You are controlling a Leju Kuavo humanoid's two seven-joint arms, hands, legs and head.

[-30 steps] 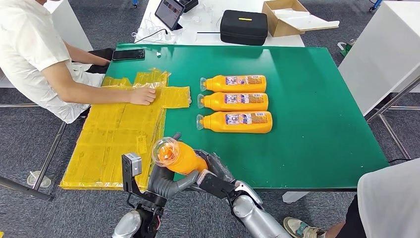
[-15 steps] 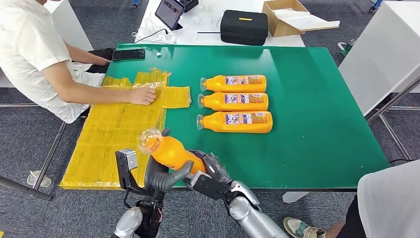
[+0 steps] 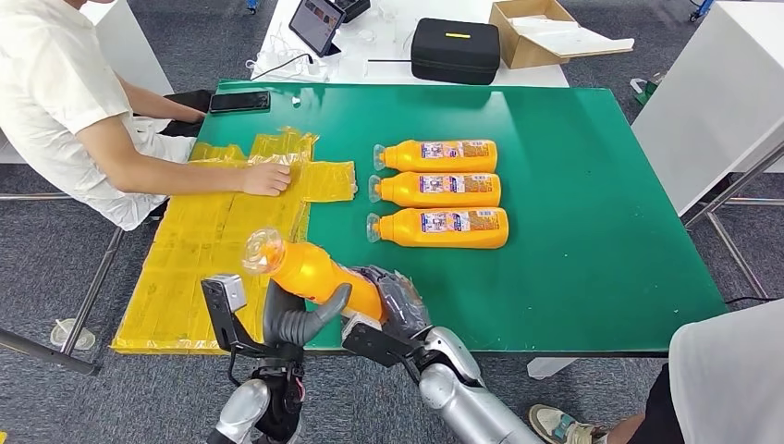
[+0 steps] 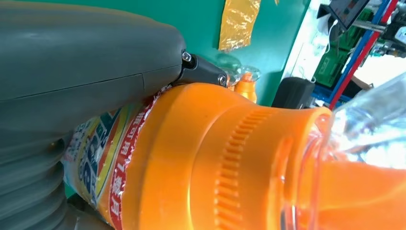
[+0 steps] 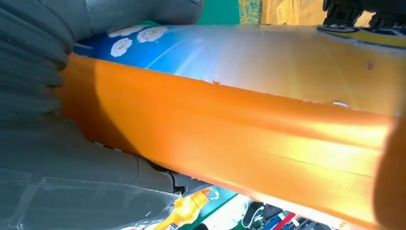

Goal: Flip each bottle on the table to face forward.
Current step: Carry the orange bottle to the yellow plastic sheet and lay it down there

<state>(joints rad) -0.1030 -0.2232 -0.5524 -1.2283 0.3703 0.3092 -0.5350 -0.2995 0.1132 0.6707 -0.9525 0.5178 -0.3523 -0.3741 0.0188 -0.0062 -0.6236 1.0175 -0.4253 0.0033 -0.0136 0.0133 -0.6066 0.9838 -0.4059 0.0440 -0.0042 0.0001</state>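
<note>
An orange bottle with a clear cap is held above the near edge of the green table, cap pointing left and away. My left hand grips it from below near the neck. My right hand holds its base end. Up close, the left wrist view has the ribbed orange neck under the grey thumb, and the right wrist view has the bottle's side against the hand. Three more orange bottles lie in a row at mid-table, labels up, caps to the left.
Yellow sheets cover the table's left part, and a seated person's hand rests on them. A phone lies at the far left corner. Behind the table are a black case, a tablet and a cardboard box. Another person stands at near right.
Both hands have carried the held bottle to the left. Its cap now points further left and away, over the yellow sheets' edge. The three lying bottles have not moved.
</note>
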